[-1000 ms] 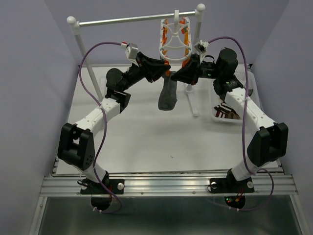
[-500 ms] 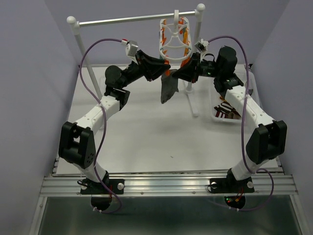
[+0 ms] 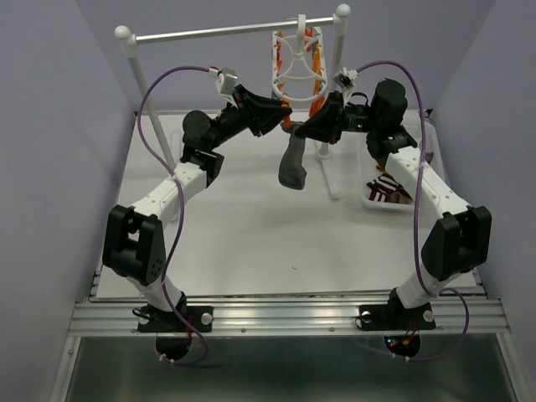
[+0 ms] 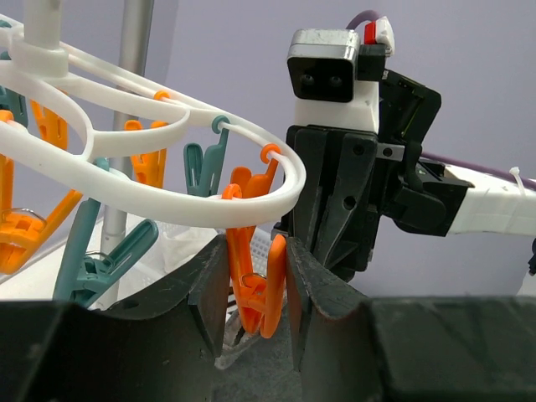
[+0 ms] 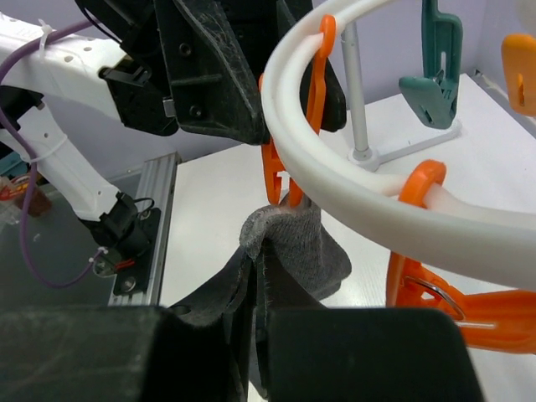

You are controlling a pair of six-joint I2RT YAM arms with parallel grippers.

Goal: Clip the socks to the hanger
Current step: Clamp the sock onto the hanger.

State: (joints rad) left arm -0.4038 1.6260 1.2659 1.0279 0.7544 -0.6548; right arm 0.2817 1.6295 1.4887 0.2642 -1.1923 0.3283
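Note:
The white oval hanger [image 3: 297, 71] hangs from the rail by its hook, with orange and teal clips dangling from its rings. My left gripper [image 3: 283, 117] is shut on one orange clip [image 4: 251, 280] at the ring's near end, with a pad pressing on each side of it. My right gripper [image 3: 300, 132] faces it from the right and is shut on the cuff of a dark grey sock [image 5: 310, 243]. The cuff's edge touches the lower tips of that same orange clip [image 5: 272, 167]. The rest of the sock [image 3: 295, 163] hangs down over the table.
The metal rail stand [image 3: 226, 32] with ball-topped posts carries the hanger; its right post's foot [image 3: 331, 176] lies on the table under the grippers. A white perforated basket [image 3: 368, 199] with more socks sits at the right. Teal clips [image 4: 100, 251] hang beside the orange one.
Both grippers and the hanger's near end have hardly moved. The hanging sock has swung a little to the right. Neither grip has changed.

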